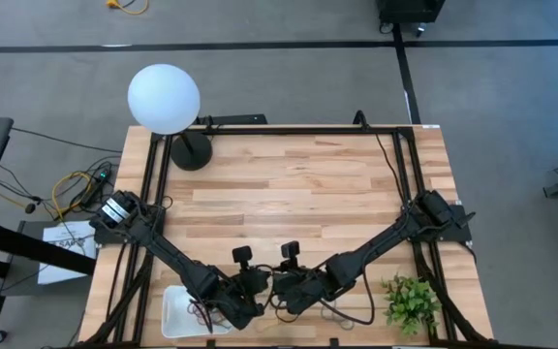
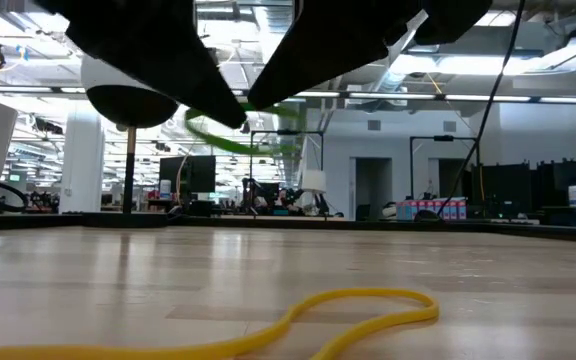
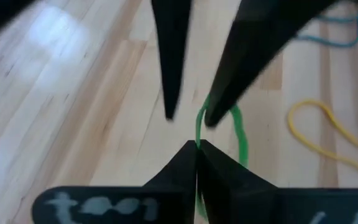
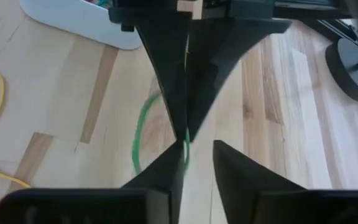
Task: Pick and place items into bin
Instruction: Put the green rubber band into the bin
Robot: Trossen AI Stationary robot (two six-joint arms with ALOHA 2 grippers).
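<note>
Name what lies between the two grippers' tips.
A green rubber band, pinched in the shut left gripper and reaching the open right gripper; the left wrist view shows it.

high: overhead, straight down, whole table point(image 1: 289, 184) | low: table-level, facing 12 o'clock | wrists: close, opposed | shared: green band point(image 3: 240, 134)

The surface point(image 1: 289, 194) is pale wood in light and tan planks. A bright green rubber band point(image 3: 238, 134) hangs between the black left hand point(image 3: 196, 144) and black right hand point(image 4: 197, 144). A yellow rubber band point(image 2: 368, 312) lies nearby. The bin point(image 1: 174, 315) is white, the lamp globe point(image 1: 164, 98) white on a black base, the plant point(image 1: 410, 301) green.
</note>
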